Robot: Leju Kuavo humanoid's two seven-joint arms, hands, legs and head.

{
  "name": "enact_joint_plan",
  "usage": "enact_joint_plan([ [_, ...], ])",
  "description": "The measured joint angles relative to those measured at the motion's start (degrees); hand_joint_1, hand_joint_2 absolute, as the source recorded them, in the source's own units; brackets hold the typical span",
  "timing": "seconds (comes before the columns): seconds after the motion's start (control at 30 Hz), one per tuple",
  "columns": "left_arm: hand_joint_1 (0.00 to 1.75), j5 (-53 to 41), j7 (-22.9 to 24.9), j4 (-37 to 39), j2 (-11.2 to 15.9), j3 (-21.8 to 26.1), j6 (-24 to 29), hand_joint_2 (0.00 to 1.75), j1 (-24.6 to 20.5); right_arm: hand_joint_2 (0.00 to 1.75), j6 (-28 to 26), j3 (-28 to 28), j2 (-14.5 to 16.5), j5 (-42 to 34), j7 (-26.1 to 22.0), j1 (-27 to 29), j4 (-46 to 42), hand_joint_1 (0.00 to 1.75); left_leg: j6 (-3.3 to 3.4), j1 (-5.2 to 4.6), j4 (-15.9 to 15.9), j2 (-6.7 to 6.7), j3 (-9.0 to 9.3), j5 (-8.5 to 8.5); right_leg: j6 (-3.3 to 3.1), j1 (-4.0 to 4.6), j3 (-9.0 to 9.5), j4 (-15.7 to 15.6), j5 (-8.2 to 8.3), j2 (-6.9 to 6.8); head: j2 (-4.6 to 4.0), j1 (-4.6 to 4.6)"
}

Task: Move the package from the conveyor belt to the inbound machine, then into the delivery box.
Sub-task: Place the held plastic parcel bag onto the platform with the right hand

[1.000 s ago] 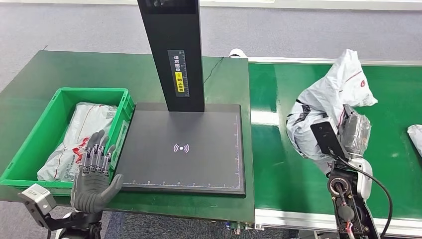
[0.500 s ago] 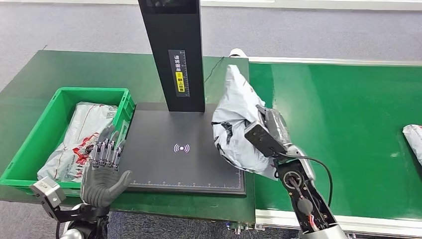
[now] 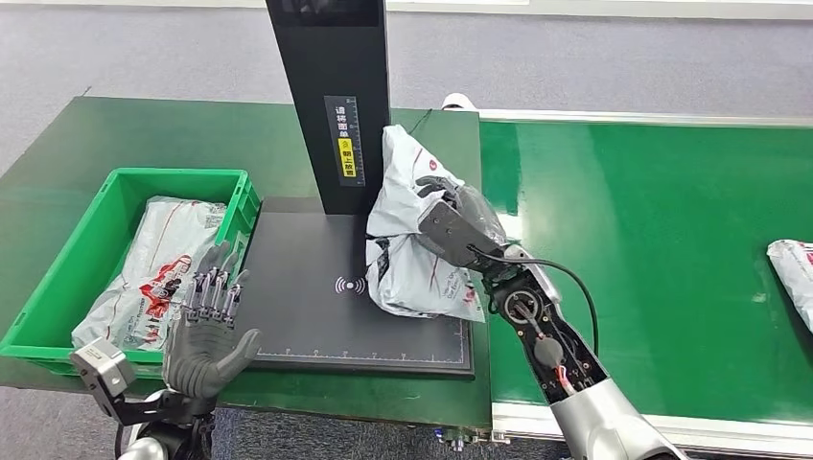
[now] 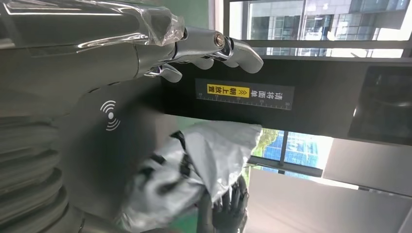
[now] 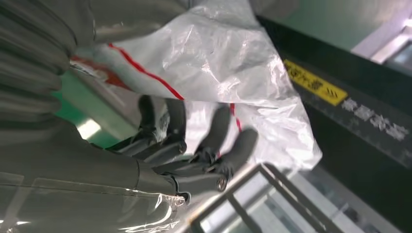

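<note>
left hand (image 3: pixel 206 331) spread, right hand (image 3: pixel 451 225) gripping

We see a green table (image 3: pixel 144 134) carrying a green crate (image 3: pixel 58 278) at nine o'clock and a black scanner pad (image 3: pixel 288 316) centrally, with a green conveyor belt (image 3: pixel 652 240) at three o'clock bearing a white parcel (image 3: pixel 794 268).

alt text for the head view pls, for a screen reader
The robot's right hand holds a crumpled white package over the black inbound machine platform, beside its upright column. The left hand hovers open near a green delivery box holding another package; the green conveyor belt lies right.
</note>
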Motion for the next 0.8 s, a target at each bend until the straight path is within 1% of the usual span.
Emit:
enact_joint_plan([
  [0.17,0.00,0.0,-0.1,0.2,0.2,0.0,0.4,1.75,0.0,1.75,8.1,0.1,0.4,-6.1,-1.4,-1.2,3.3,0.00,0.00,0.00,0.0,0.00,0.00,0.00,0.00,0.00,0.00,0.0,0.00,0.00,0.00,0.00],
  [0.3,0.00,0.0,-0.2,0.2,0.3,0.1,0.6,1.75,0.1,1.75,12.6,0.2,0.7,-9.8,-3.4,-1.9,5.0,0.00,0.00,0.00,0.0,-0.01,0.01,0.00,0.00,0.00,0.01,0.0,0.00,0.00,0.00,0.00],
  [0.43,0.00,0.0,-0.8,0.2,0.3,0.2,0.9,1.75,0.3,1.75,16.1,-0.2,0.6,-15.4,-7.4,-1.5,4.8,0.00,0.00,0.00,0.0,0.00,0.03,0.00,0.00,0.00,0.00,0.0,0.00,0.00,0.00,0.01],
  [0.53,0.00,-0.2,-1.4,0.2,0.2,0.3,1.0,1.75,0.8,1.75,19.2,-0.9,0.4,-20.7,-10.0,-0.1,2.3,0.00,0.00,0.00,0.0,0.00,0.03,0.00,0.00,0.00,0.00,0.0,0.00,0.00,0.00,0.01],
  [0.67,0.00,-0.6,-2.1,0.2,0.2,0.5,1.6,1.75,1.3,1.75,20.0,-1.9,-0.1,-25.6,-12.0,1.9,-2.4,0.00,0.00,0.00,0.0,0.00,0.02,0.00,0.00,0.00,-0.01,0.0,0.00,0.00,0.00,0.00],
  [0.73,0.00,-2.2,-2.1,0.2,0.2,0.6,2.6,1.75,1.4,1.75,18.4,-2.6,-0.4,-27.2,-13.1,3.4,-5.7,0.00,0.00,0.00,0.0,0.00,0.03,0.00,0.00,0.00,-0.01,0.0,0.00,-0.01,0.00,0.01],
  [0.8,0.00,-5.7,-1.9,0.2,0.2,0.7,4.2,1.75,1.4,1.75,15.5,-3.6,-0.6,-28.1,-14.6,5.8,-10.0,0.00,0.00,0.00,0.0,-0.01,0.04,0.00,0.00,0.00,0.00,0.0,-0.01,-0.03,0.00,0.01],
])
